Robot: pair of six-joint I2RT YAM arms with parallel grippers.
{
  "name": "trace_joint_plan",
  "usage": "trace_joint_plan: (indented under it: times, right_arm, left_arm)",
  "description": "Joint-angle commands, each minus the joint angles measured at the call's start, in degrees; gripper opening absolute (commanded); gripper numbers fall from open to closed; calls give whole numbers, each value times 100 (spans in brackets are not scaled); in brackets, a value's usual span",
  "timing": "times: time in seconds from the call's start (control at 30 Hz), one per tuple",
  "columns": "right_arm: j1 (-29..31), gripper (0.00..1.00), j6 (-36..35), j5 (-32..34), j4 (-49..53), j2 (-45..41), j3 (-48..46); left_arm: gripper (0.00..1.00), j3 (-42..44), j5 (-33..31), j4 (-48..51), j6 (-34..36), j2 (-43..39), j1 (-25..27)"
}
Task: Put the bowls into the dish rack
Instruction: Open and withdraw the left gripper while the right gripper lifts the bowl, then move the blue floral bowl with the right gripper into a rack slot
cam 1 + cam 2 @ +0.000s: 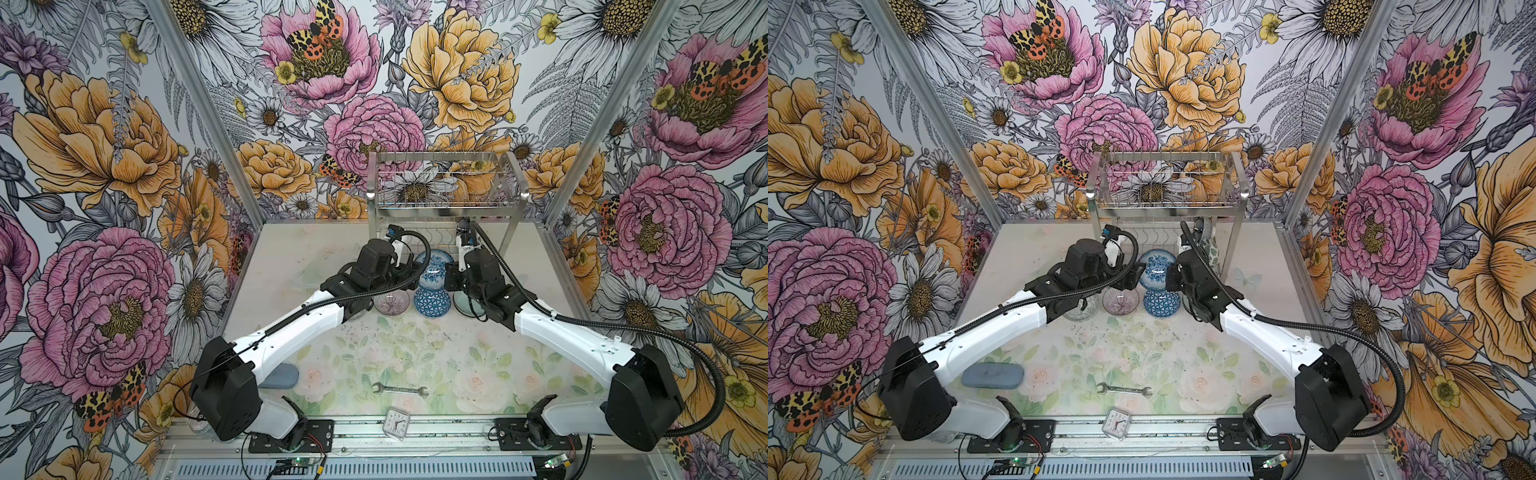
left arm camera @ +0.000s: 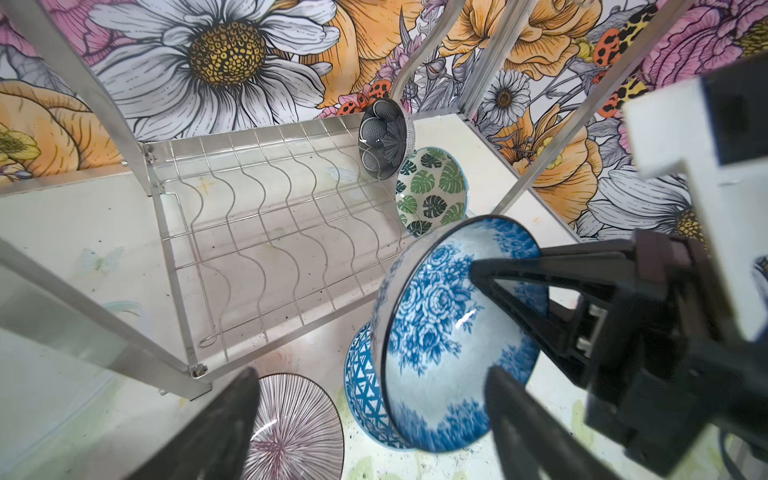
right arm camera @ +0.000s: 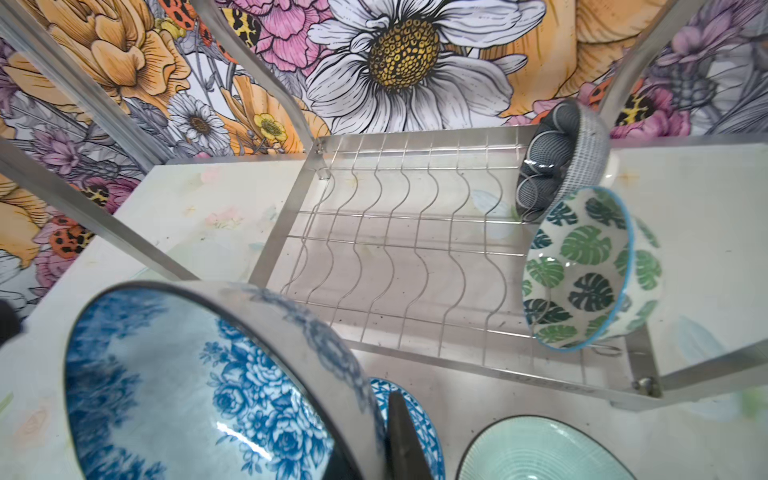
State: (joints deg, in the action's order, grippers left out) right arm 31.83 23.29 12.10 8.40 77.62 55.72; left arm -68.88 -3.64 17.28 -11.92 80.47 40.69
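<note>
Blue floral bowl [image 2: 432, 332] pinched in right jaws, left jaws spread; next: slot beside green-leaf bowl [image 2: 432, 187] in dish rack [image 3: 540, 378].

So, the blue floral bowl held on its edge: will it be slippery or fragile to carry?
Probably slippery: the blue floral bowl shows a glossy highlight, and the right end effector pinches only its rim. Likely fragile: it looks glazed ceramic. Round and on edge, it might roll if released off the dish rack.

Left gripper [image 2: 370, 386] spread wide, right gripper [image 2: 477, 271] pinched tightly closed
</note>
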Motion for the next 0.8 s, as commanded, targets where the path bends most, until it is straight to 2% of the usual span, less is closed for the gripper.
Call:
trace_joint_plan:
  times: [0.0, 0.17, 0.33, 0.53, 0.63, 0.77]
  right_arm:
    - [76, 0, -622, 936, -85, -115, 401]
    - [269, 0, -1478, 2467, -157, 288, 584]
    - [446, 0, -2575, 3705, -978, 860, 572]
    - [483, 0, -3926, 4495, -2234, 1706, 831]
    - [474, 0, -4776, 4755, -2943, 2302, 1131]
    - [435, 0, -5947, 4997, -3928, 3158, 1630]
  left_arm:
    - [99, -385, -161, 994, 476, -489, -226]
    - [99, -193, -20, 1576, 831, -1044, -889]
    - [98, 165, 235, 1993, 1047, -1510, -1485]
    - [99, 483, 150, 2093, 1324, -1859, -1898]
    - [99, 683, 636, 1910, 1201, -1921, -2258]
    - [99, 819, 626, 1878, 1132, -2158, -2338]
